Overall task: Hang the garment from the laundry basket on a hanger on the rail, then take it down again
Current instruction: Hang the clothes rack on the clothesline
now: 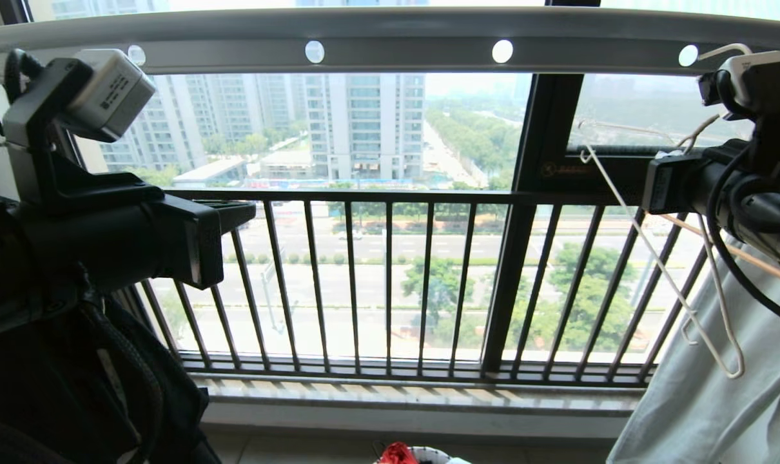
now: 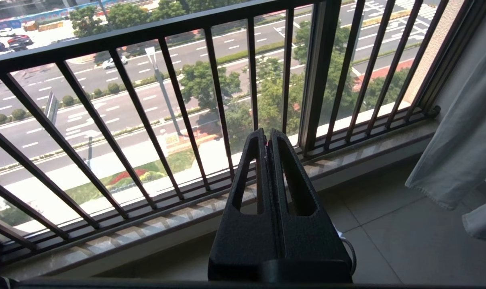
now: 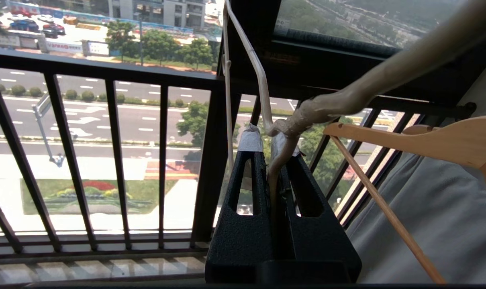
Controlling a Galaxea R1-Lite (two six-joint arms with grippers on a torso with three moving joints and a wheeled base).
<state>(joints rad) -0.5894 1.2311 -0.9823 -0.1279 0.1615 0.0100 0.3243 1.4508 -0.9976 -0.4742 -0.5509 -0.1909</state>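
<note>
The rail [image 1: 390,38] runs across the top of the head view. My right gripper [image 3: 272,138] is shut on the twisted neck of the cream hanger [image 3: 263,92]. The hanger [image 1: 661,270] is bare and slants down from the right arm; its hook [image 1: 725,50] lies just in front of the rail by the right-hand hole. A bit of the red garment [image 1: 396,453] shows in the laundry basket [image 1: 432,452] at the bottom edge. My left gripper [image 2: 266,136] is shut and empty, raised at the left [image 1: 245,209].
A pale grey-green garment [image 1: 706,393] hangs at the right on a wooden hanger [image 3: 427,140], close beside my right gripper. A dark railing of vertical bars [image 1: 390,283] and a thick window post [image 1: 512,258] stand ahead. Tiled floor [image 2: 395,241] lies below.
</note>
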